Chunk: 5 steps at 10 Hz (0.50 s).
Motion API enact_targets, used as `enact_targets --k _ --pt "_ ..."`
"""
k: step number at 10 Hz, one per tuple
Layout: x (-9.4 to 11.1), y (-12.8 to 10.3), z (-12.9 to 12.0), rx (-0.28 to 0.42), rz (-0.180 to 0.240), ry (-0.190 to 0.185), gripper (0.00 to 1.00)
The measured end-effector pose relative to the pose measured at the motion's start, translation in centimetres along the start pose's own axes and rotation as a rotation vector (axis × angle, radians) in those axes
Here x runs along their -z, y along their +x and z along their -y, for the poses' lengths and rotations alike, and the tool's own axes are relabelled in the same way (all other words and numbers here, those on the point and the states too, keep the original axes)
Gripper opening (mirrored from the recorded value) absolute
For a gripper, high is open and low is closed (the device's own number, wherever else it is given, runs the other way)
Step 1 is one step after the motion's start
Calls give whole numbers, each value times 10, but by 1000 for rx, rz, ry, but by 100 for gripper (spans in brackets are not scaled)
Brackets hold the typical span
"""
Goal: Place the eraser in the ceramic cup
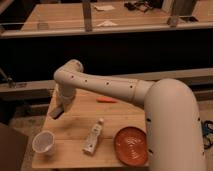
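The ceramic cup (43, 142) is small and whitish and stands upright near the front left corner of the wooden table (75, 122). My gripper (57, 111) hangs at the end of the white arm over the table's left edge. It points down and sits above and slightly behind the cup, apart from it. Its dark tip looks shut. The eraser is hidden: I cannot make it out on the table or at the gripper's tip.
An orange-red ridged bowl (131, 145) sits at the front right. A white tube (94, 136) lies between the bowl and the cup. A small orange stick (106, 100) lies at the back. Beyond the table run a dark bench and a rail.
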Motion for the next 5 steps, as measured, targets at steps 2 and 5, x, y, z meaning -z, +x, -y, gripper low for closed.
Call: enact_targets --k 2,5 --pt "1 -8 0 17 -1 -9 1" --pt "1 -19 -1 42 -1 -27 1"
